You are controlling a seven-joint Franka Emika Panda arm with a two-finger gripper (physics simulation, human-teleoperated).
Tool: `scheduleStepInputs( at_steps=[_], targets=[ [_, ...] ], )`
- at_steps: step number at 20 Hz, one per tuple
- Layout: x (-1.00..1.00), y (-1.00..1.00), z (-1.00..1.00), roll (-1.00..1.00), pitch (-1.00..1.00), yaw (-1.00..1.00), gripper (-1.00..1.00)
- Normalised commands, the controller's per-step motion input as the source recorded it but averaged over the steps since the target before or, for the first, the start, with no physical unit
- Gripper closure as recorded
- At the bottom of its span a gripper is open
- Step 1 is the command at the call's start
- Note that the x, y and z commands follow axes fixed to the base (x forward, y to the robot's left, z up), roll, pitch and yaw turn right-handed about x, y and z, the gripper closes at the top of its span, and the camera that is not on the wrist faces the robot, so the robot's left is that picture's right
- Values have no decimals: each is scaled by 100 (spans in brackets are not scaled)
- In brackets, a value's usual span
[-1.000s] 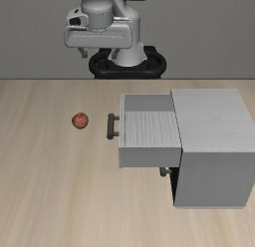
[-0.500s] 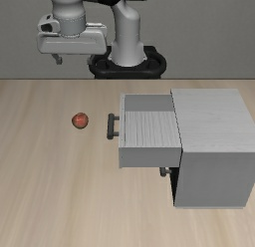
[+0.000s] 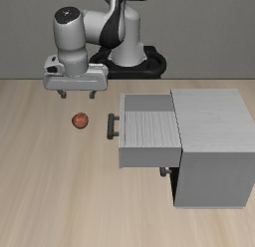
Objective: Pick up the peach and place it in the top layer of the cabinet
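Note:
A small reddish peach [image 3: 80,121] lies on the wooden table, left of the cabinet. The grey cabinet [image 3: 211,141] stands at the exterior view's right with its top drawer [image 3: 149,131] pulled out toward the left, dark handle [image 3: 112,125] at its front. My gripper [image 3: 77,93] hangs above the peach, pointing down, its two fingers spread apart with nothing between them. A clear gap separates the fingertips from the peach.
The robot's black base [image 3: 127,62] sits at the back of the table. A lower drawer knob [image 3: 163,172] pokes out beneath the open drawer. Bare tabletop [image 3: 50,191] spreads across the left and front.
The arm has swung down and slightly right, bringing the gripper from high at the back left to just above the peach. Peach and drawer have not moved.

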Motion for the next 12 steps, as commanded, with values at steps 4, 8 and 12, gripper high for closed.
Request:
scheduleStepInputs(
  at_steps=[4, 8, 12],
  targets=[
    [0, 0, -100, 0, 0, 0, -100],
    [0, 0, -100, 0, 0, 0, -100],
    [0, 0, 0, 0, 0, 0, 100]
  ],
)
